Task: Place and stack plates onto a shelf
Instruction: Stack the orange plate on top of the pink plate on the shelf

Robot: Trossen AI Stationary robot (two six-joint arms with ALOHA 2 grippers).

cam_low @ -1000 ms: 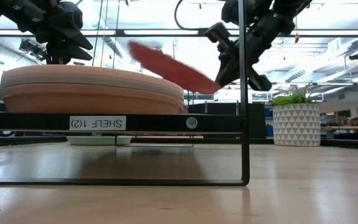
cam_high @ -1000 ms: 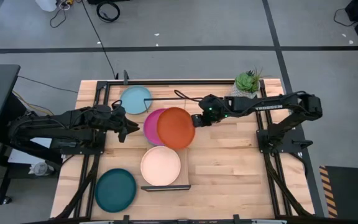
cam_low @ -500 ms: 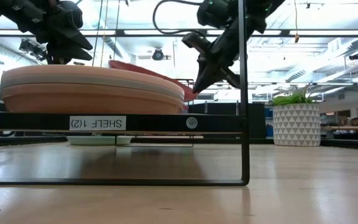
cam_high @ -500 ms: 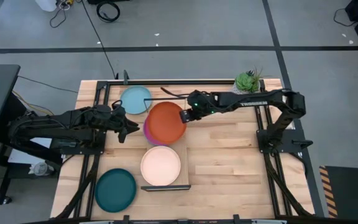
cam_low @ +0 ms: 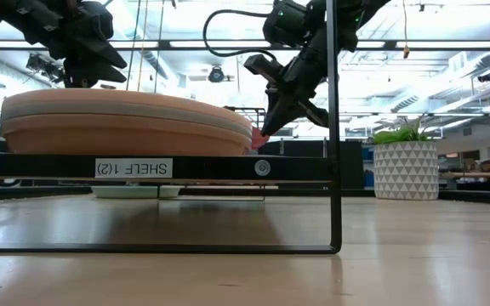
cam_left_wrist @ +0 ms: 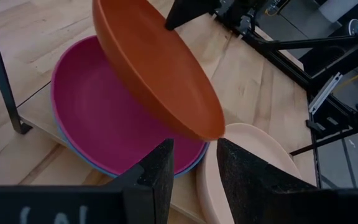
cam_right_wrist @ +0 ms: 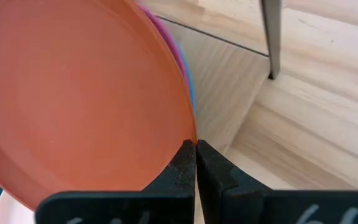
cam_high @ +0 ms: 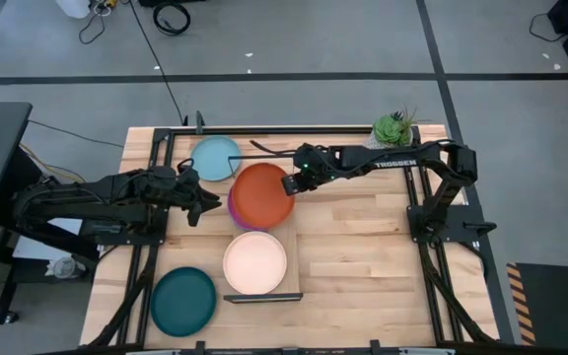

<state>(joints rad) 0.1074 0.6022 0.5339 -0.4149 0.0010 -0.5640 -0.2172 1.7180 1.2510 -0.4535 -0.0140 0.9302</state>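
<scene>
My right gripper [cam_high: 292,184] is shut on the orange plate [cam_high: 261,194], which hangs tilted over the magenta plate [cam_high: 235,210]. In the left wrist view the magenta plate [cam_left_wrist: 117,118] lies on a blue plate [cam_left_wrist: 89,160] on the shelf [cam_high: 294,247]. The peach plate [cam_high: 255,262] tops a stack [cam_low: 126,119] on the shelf's near part. The light blue plate [cam_high: 214,158] and dark teal plate [cam_high: 183,301] lie on the tabletop. My left gripper [cam_high: 200,205] waits open, left of the magenta plate. My right gripper pinches the orange plate's rim [cam_right_wrist: 188,138] between its two fingers, on the plate's right side. The fingers come from the table's right, slanting down. The plate is lifted clear and tilted, its held side low and its left side high over the magenta plate.
A small potted green plant [cam_high: 392,129] stands at the far right corner. Black upright wires of the shelf frame [cam_low: 331,127] rise beside the right gripper. Bare tabletop [cam_high: 363,256] lies right of the shelf.
My right gripper has carried the orange plate toward the table's left and down, from beside the magenta plate to over it. The plate has tipped from a steep tilt toward a flatter one. The gripper has stayed shut on the rim.
</scene>
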